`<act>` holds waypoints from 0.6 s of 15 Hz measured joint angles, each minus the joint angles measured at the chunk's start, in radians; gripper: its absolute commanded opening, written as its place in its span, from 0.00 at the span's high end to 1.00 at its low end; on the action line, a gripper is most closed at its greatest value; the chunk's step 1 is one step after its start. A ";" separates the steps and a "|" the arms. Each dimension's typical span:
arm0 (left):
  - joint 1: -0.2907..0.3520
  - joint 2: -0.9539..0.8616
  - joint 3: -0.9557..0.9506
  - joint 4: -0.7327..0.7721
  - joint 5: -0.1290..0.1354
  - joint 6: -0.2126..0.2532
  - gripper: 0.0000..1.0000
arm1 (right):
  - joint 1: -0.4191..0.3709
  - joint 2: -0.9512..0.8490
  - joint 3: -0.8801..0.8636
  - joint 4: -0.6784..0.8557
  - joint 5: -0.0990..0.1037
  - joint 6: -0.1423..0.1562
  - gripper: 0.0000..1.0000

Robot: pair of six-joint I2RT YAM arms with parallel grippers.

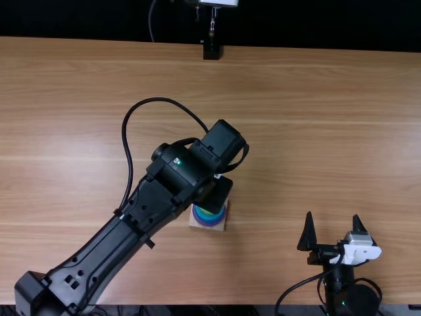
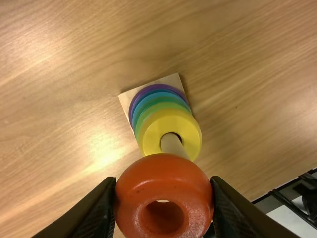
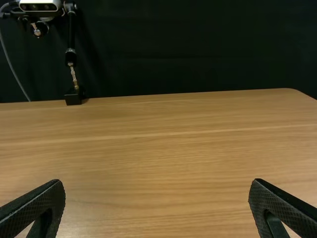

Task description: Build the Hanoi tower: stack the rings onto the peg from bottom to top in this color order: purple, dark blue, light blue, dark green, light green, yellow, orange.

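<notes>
One ring left, we judge: our left gripper clasps the orange ring near the peg — yellow ring already seated above green, blue and purple — while our right gripper stands spread

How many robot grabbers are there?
2. The left gripper holds the orange ring near the peg, left of the table's middle. The right gripper is open, near the table's near edge, on the right.
</notes>
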 measured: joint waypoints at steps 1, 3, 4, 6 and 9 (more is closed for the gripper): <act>0.000 0.006 0.014 -0.003 -0.001 -0.006 1.00 | 0.000 0.000 0.000 0.000 0.000 0.000 0.00; 0.000 0.032 0.052 0.003 -0.002 -0.010 1.00 | 0.000 0.000 0.000 0.000 0.000 0.001 0.00; 0.000 0.037 0.052 0.002 -0.002 -0.011 1.00 | 0.000 0.000 0.000 0.000 0.000 0.000 0.00; 0.000 0.044 0.052 0.000 -0.002 -0.011 1.00 | 0.000 0.000 0.000 0.000 0.000 0.000 0.00; 0.000 0.044 0.053 -0.001 -0.002 -0.015 1.00 | 0.000 0.000 0.000 0.000 0.000 0.000 0.00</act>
